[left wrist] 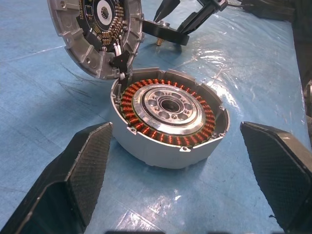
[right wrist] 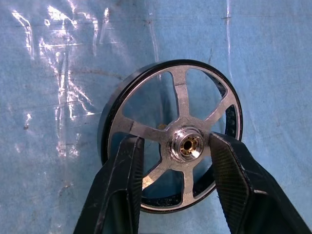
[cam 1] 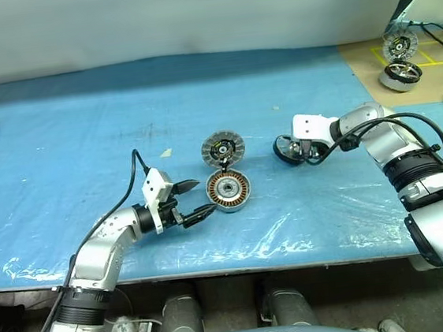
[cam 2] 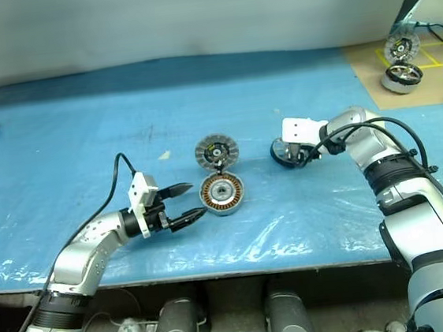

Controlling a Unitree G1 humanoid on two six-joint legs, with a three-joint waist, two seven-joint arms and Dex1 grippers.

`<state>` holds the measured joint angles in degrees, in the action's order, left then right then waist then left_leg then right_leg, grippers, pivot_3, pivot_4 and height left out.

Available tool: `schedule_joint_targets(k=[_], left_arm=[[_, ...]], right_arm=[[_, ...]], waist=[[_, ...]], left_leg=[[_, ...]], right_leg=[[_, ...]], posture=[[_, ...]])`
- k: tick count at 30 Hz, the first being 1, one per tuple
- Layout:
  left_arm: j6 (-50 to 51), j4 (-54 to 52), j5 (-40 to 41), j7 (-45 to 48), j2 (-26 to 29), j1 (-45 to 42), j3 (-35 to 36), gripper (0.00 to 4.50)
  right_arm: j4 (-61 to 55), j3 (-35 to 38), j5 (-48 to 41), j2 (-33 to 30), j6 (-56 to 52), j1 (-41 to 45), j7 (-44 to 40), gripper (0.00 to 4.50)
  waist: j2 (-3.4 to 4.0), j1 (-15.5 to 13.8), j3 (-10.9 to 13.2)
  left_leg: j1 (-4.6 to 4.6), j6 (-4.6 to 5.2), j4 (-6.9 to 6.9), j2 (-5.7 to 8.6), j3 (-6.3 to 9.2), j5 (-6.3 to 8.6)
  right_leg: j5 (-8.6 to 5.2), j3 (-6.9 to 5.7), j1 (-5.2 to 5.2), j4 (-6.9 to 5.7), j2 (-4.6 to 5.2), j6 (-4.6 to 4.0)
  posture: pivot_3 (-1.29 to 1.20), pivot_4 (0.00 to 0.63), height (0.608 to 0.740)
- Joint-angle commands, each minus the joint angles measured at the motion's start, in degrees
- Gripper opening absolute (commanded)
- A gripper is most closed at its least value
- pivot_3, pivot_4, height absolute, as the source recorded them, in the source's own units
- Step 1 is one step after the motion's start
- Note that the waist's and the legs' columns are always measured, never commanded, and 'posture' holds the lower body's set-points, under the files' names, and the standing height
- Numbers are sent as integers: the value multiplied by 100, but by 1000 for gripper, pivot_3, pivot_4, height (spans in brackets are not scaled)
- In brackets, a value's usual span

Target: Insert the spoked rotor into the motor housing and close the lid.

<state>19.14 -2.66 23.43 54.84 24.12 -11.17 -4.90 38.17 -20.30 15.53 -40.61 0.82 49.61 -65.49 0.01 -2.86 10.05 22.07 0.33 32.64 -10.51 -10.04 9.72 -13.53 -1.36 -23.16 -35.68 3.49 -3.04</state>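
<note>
Right now my right gripper (right wrist: 175, 161) has its fingers straddling the hub of the spoked rotor (right wrist: 170, 134), not visibly clamped, well to the right of the motor housing (cam 1: 228, 191). That cup holds only its copper winding, the lid (cam 1: 223, 147) propped open behind it. My left gripper (cam 1: 189, 202) waits wide open just beside the housing.

the table (cam 1: 85, 148) is covered by a blue sheet under clear wrinkled film. near its middle the motor housing (cam 1: 229, 192) is set flat, with the lid (cam 1: 223, 147) stood open toward the far edge. toward the right edge the spoked rotor (cam 1: 290, 151) is seen on the sheet. a second motor (cam 1: 400, 74) is placed on a brown board (cam 1: 371, 79) at the far right corner.
</note>
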Motion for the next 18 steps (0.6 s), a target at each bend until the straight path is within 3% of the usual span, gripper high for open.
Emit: schedule_joint_targets(k=[1,10,18], left_arm=[[-112,-174,0,48,49,-56,9,4500],[-54,-262,70,48,53,-27,33,4500],[132,-477,269,-116,103,22,288,4500]], right_arm=[[-221,-55,-17,26,45,-244,-177,1586],[-1295,297,-102,-11,-581,-752,34,1585],[-4089,1500,-1327,178,-2509,-2050,340,1585]], waist=[[-2,1,-1],[-3,12,-2],[-2,-26,0]], left_leg=[[-1,0,0,-2,0,0],[-7,-9,0,-12,0,5],[-2,-5,-22,-12,-1,3]], right_leg=[[0,0,1,0,-1,0],[2,0,6,2,-9,-3],[2,1,-1,20,-12,-4]], posture=[[0,150,740],[0,150,740],[0,150,740]])
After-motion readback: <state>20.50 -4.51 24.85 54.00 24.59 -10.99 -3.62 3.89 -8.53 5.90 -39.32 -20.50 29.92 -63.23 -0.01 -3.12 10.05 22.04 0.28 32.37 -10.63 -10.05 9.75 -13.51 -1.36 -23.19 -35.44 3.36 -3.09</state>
